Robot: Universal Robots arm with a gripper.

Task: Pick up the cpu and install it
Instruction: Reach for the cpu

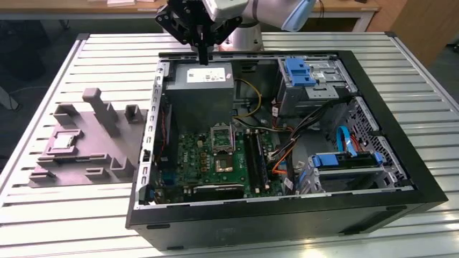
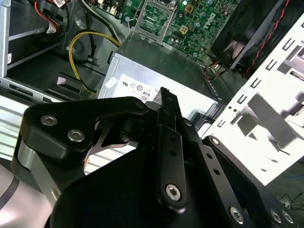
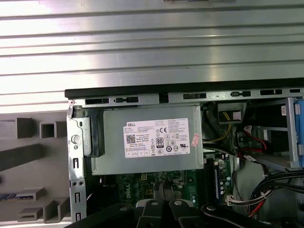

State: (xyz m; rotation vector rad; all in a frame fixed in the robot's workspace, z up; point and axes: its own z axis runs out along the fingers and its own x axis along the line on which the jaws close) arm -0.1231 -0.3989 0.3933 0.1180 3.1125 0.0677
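1. Gripper (image 1: 204, 60) hangs over the power supply (image 1: 204, 80), jaws drawn narrow, nothing between them.
2. Cpu (image 1: 63, 141) lies flat in a recess of the tray (image 1: 86, 161), outside the case, well apart from the gripper.
3. Judgement: a good pick needs a straight-down approach, a grip on opposite edges, and the chip kept level.
4. Square, so no long axis; pale top faces up, edges roughly parallel with the tray's.

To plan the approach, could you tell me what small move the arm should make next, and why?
Probably shift the gripper toward the exterior view's left: it hangs over the grey metal power-supply box, while the small silver-grey square cpu lies in the grey moulded plastic tray.
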